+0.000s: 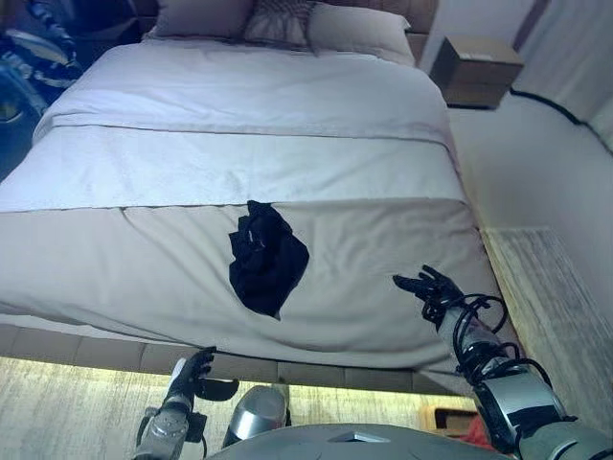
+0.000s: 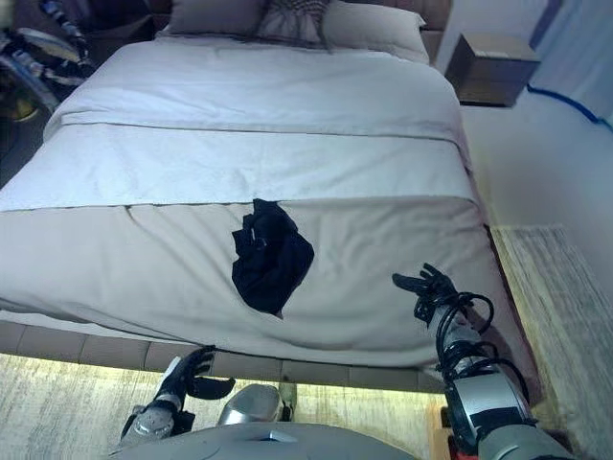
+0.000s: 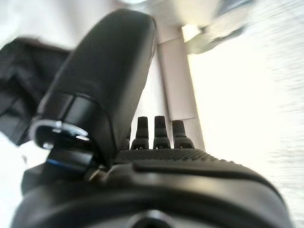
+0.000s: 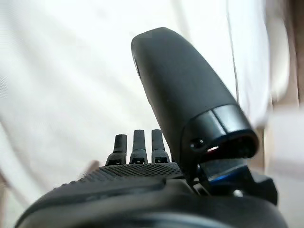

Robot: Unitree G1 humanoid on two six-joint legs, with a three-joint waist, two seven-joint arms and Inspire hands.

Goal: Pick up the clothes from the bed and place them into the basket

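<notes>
Both hands, left (image 1: 194, 376) and right (image 1: 430, 287), spread empty; black clothes (image 1: 265, 257) on bed (image 1: 383, 240).

A black crumpled cloth (image 1: 267, 259) lies on the tan bed cover (image 1: 383, 278). Far behind it the sheet (image 1: 259, 96) is pale grey-white. One far pillow (image 1: 280, 21) has a criss-cross pattern (dark lines on grey). The small bedside box (image 1: 476, 70) at the far right is brown. Both hands (image 1: 433, 287) (image 1: 198, 372) are black.
</notes>
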